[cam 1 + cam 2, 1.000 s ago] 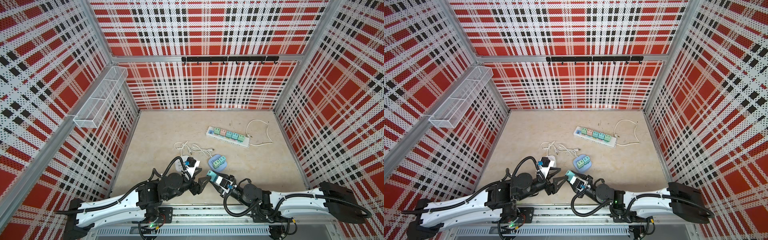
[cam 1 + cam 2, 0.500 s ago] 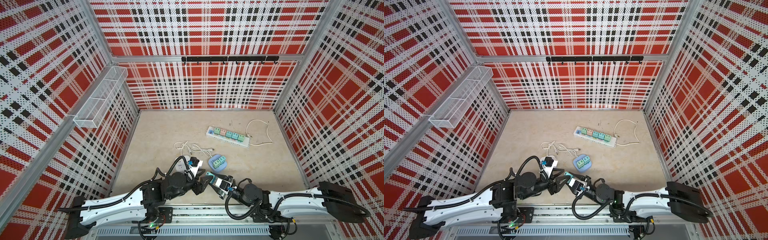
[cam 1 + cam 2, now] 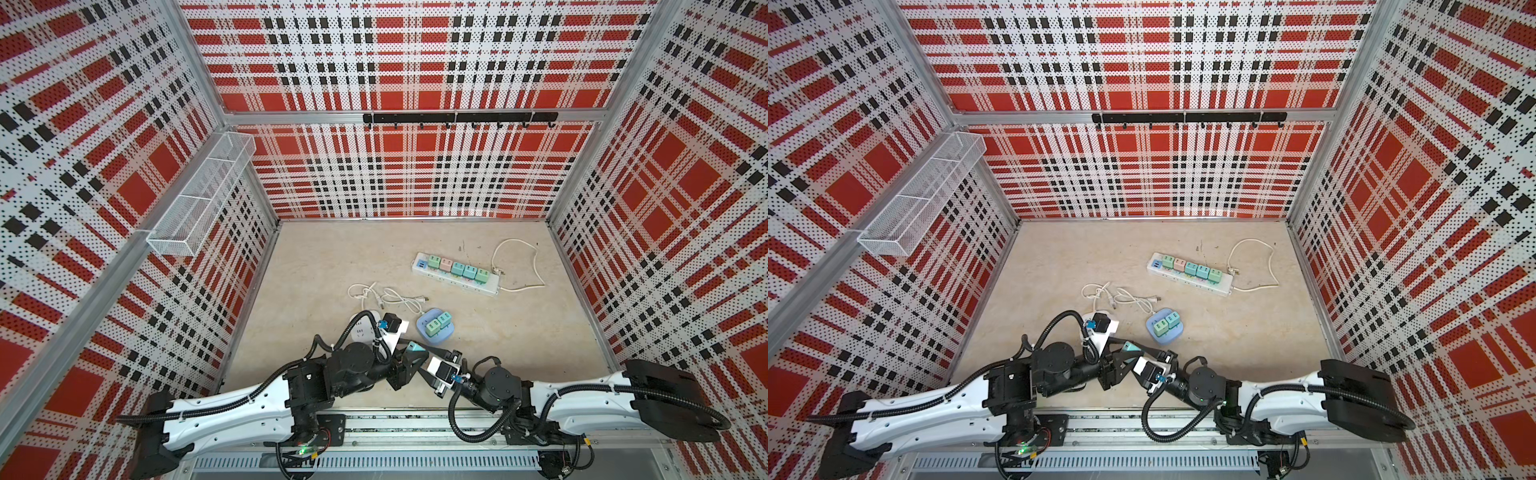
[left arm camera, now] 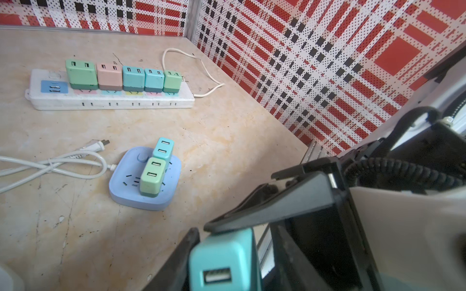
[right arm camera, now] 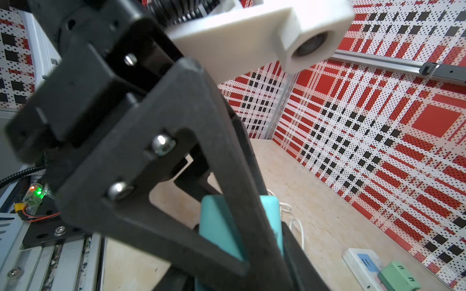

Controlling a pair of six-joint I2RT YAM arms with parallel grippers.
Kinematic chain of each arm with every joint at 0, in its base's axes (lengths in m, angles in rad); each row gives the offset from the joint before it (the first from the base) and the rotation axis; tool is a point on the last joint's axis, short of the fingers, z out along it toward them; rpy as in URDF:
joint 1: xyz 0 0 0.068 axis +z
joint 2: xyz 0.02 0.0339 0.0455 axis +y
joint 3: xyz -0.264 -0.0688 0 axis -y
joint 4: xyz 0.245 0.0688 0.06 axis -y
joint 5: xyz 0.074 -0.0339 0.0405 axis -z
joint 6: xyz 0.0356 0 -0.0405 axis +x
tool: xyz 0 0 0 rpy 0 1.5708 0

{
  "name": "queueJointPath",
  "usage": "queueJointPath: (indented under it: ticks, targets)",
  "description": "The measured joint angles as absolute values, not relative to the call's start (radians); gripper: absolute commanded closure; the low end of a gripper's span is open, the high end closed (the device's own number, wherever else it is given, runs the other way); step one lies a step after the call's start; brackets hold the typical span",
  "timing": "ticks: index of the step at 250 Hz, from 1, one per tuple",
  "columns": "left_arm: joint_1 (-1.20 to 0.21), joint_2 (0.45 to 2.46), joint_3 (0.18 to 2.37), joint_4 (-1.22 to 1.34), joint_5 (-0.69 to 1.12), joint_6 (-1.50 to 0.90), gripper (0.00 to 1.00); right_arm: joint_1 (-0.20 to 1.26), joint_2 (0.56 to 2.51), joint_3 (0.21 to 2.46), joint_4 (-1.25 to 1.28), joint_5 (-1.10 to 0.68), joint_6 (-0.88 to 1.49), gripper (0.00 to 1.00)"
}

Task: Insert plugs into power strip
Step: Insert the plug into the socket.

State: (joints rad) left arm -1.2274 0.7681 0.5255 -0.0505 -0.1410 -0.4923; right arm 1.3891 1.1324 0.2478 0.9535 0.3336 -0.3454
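A teal plug (image 3: 417, 347) (image 3: 1130, 345) hangs above the table's front middle. My right gripper (image 3: 422, 353) is shut on it. My left gripper (image 3: 409, 358) reaches in from the other side. In the left wrist view the teal plug (image 4: 224, 262) lies between that gripper's half-closed jaws, and a thin gap shows on one side. In the right wrist view a left finger (image 5: 191, 141) crosses the plug (image 5: 216, 226). The white power strip (image 3: 490, 286) (image 4: 113, 100) lies further back and carries several plugs (image 3: 457, 269).
A small blue socket block (image 3: 428, 338) (image 4: 141, 199) carrying two plugs sits just beyond the grippers. A white socket block (image 3: 359, 330) and its coiled cable (image 3: 390, 295) lie to its left. The strip's cord (image 3: 519, 249) loops at the back right.
My left gripper has come right, up to the plug in my right gripper, and its jaws have narrowed round it. The right gripper has kept its hold and shifted slightly left.
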Motion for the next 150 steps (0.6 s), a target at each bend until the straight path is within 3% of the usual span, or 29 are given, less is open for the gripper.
queueJointPath:
  ticks: [44, 69, 120, 150]
  targets:
    - [-1.172, 0.783, 0.510, 0.002, -0.068, -0.524, 0.76, 1.386, 1.136, 0.248, 0.962, 0.349, -0.364, 0.96]
    - [-1.132, 0.795, 0.492, 0.041, -0.011, -0.529, 0.86, 1.383, 1.142, 0.247, 0.962, 0.366, -0.365, 0.88]
    - [-1.080, 0.807, 0.481, 0.080, 0.072, -0.536, 1.00, 1.383, 1.147, 0.242, 0.973, 0.386, -0.366, 0.44]
    - [-1.020, 0.799, 0.474, 0.082, 0.092, -0.531, 1.00, 1.385, 1.138, 0.229, 1.000, 0.386, -0.354, 0.24]
